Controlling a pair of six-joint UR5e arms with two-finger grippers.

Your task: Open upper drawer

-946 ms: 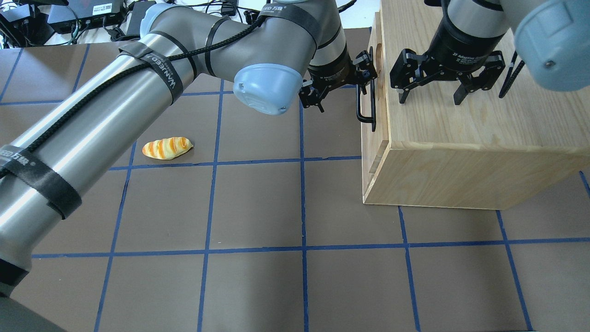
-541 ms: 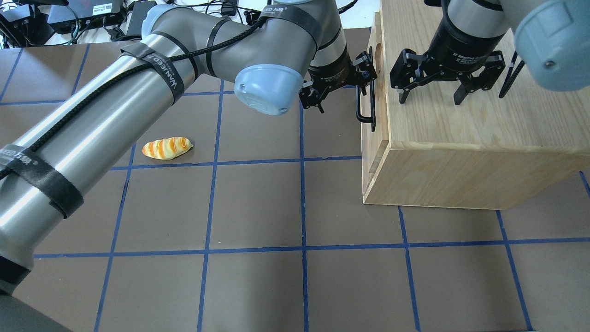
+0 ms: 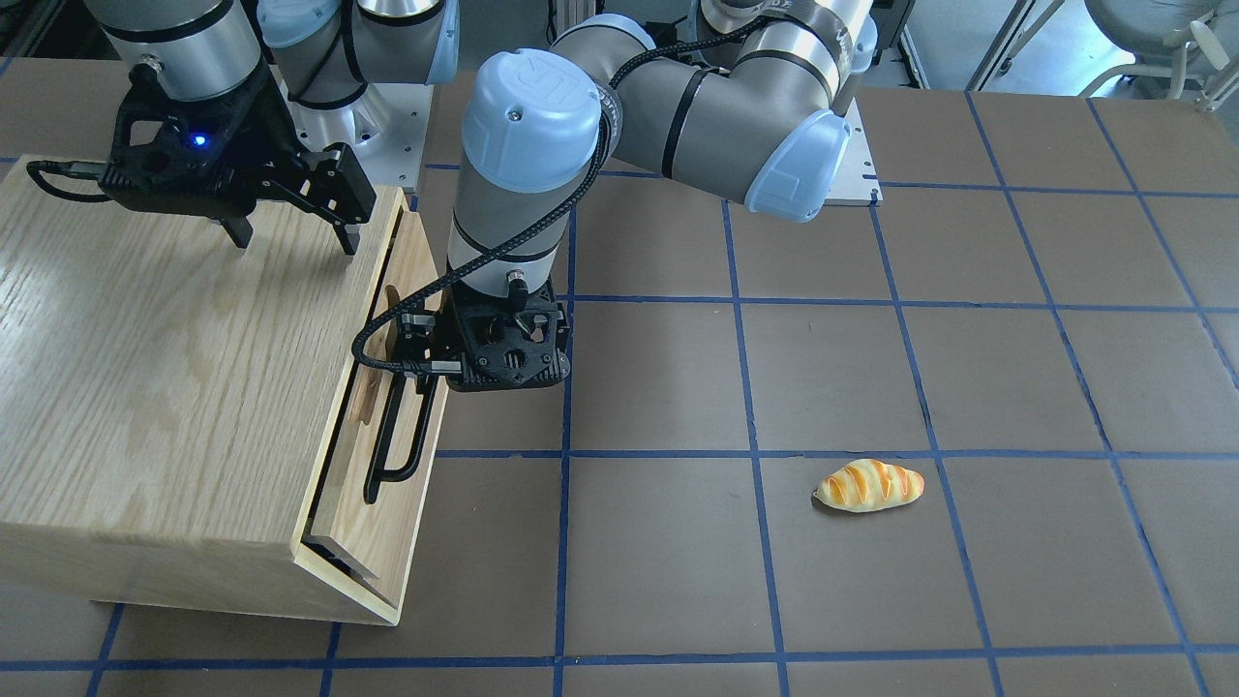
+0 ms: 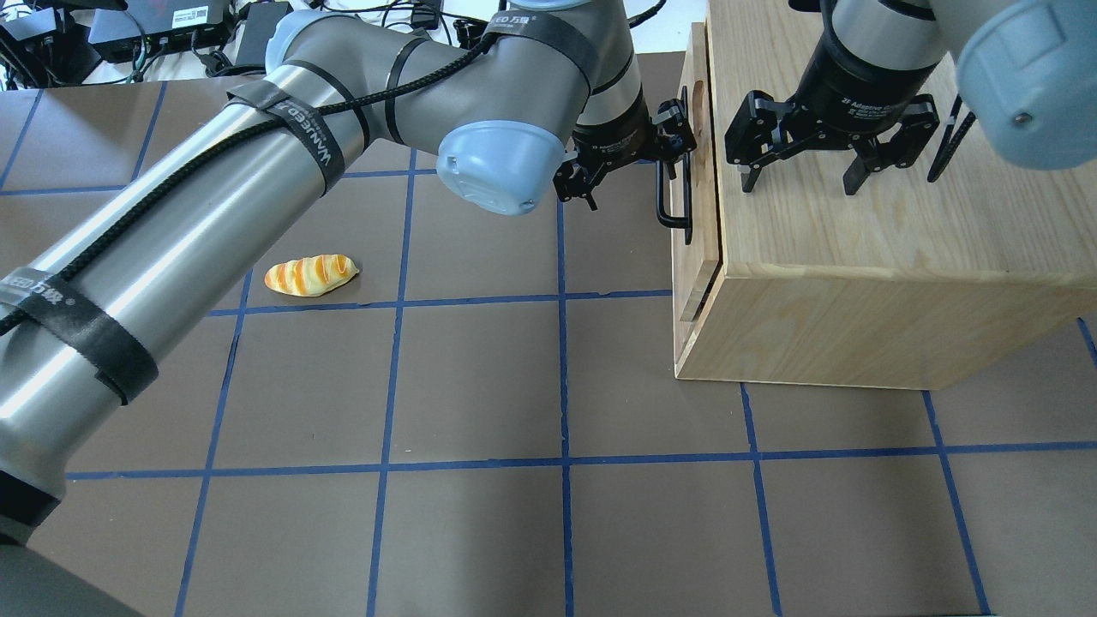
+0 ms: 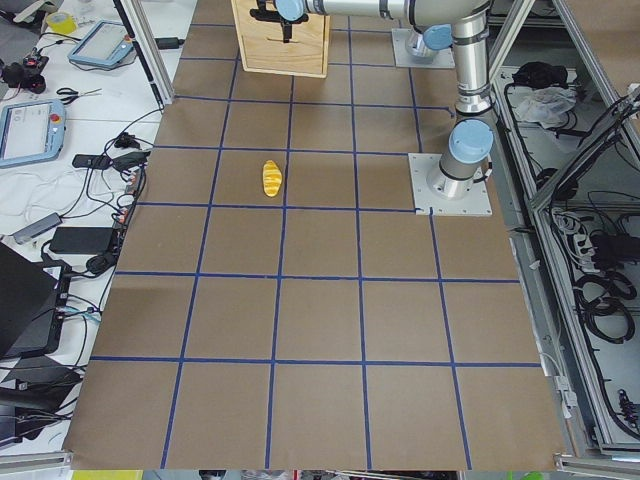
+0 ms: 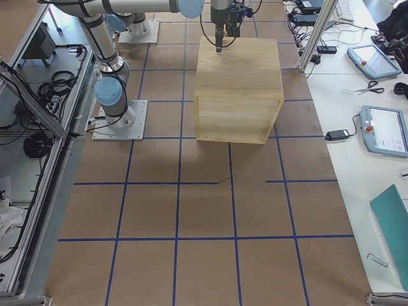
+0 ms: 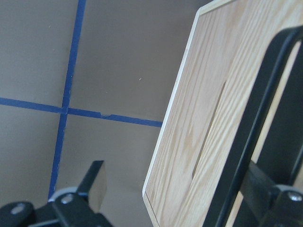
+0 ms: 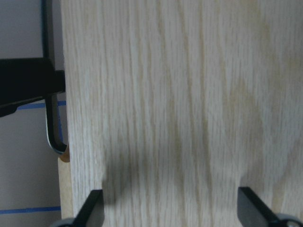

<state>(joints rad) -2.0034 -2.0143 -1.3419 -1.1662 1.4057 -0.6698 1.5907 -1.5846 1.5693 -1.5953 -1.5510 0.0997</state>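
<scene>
In the overhead view the oak cabinet (image 4: 857, 326) stands toward 2 o'clock on the brown worktop (image 4: 480, 386), its front facing 9 o'clock. The upper drawer (image 4: 701, 218) runs along the top of that front and juts slightly out from the cabinet, with a dark gap showing at its near end. Its black bar handle (image 4: 662, 193) stands off the front panel. The left hand (image 4: 634, 167) is at the handle with its fingers apart. One finger sits between bar and panel near the oval recess, and the other (image 7: 94, 182) hangs free over the worktop on the 9 o'clock side. The right hand (image 4: 799, 187) hovers over the cabinet's top, fingers spread wide and pointing down at the wood, gripping nothing. A striped bread roll (image 4: 310, 276) lies alone on the worktop, well apart from the cabinet at about its 9 o'clock
</scene>
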